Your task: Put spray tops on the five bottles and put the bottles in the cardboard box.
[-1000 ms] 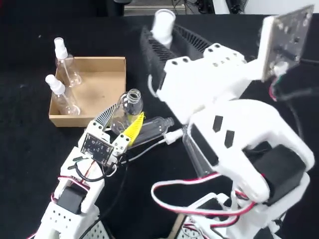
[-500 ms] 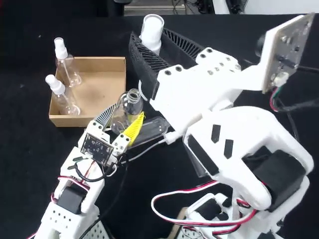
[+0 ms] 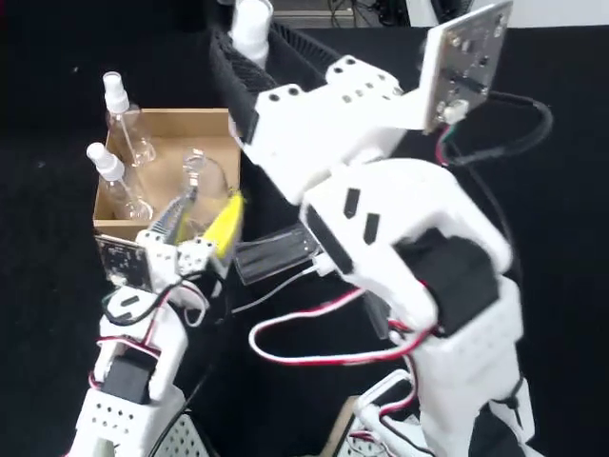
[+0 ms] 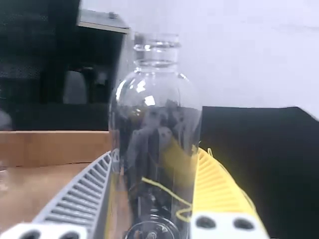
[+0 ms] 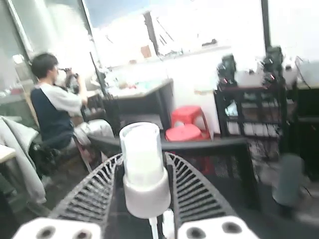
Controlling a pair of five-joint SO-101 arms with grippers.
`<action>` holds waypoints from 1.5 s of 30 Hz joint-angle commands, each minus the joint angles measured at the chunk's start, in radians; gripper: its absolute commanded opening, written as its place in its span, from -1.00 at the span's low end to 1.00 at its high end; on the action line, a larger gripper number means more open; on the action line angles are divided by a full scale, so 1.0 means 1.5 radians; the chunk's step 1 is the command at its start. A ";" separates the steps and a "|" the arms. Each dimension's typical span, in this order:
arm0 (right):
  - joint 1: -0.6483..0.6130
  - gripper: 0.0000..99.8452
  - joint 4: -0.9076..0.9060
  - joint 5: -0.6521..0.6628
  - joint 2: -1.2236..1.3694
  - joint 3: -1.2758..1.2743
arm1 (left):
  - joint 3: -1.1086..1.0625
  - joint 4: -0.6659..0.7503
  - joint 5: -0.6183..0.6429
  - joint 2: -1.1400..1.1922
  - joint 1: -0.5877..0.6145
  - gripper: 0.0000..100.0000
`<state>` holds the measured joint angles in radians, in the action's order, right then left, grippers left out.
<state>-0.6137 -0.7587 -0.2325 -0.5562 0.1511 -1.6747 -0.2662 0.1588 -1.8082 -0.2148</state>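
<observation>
My left gripper (image 3: pixel 209 202) is shut on a clear bottle (image 3: pixel 203 183) with an open neck and holds it upright over the right part of the cardboard box (image 3: pixel 171 122). The left wrist view has the bottle (image 4: pixel 157 124) upright between the grey and yellow fingers (image 4: pixel 219 191), with the box wall (image 4: pixel 50 147) behind. My right gripper (image 3: pixel 249 43) is raised at the back, shut on a white spray top (image 3: pixel 250 19); that spray top (image 5: pixel 144 169) sits between the ribbed fingers (image 5: pixel 94 194). Two capped bottles (image 3: pixel 114 176) stand in the box's left side.
Another clear bottle (image 3: pixel 274 253) lies on the black table under the right arm, just right of the box. The right arm's big white body (image 3: pixel 400 228) covers the middle of the table. Loose cables (image 3: pixel 285 333) hang below it.
The left gripper carried the bottle left, from beside the box to over it. The right arm swung left and back with the spray top.
</observation>
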 commanded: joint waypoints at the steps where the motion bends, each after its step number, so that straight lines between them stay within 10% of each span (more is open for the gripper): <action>1: -0.018 -0.98 0.088 -0.002 -0.013 -0.024 | -0.016 0.036 0.006 -0.009 -0.042 -0.94; 33: -0.019 -0.98 0.107 -0.002 -0.016 -0.049 | -0.016 0.016 0.001 -0.011 0.009 -0.94; 45: -0.037 -0.98 0.066 -0.003 -0.016 -0.052 | -0.016 0.048 -0.210 -0.010 0.007 -0.94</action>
<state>-0.6352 -0.6559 -0.2325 -0.5562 0.0760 -1.6747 -0.2171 -0.1343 -1.8082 -0.1887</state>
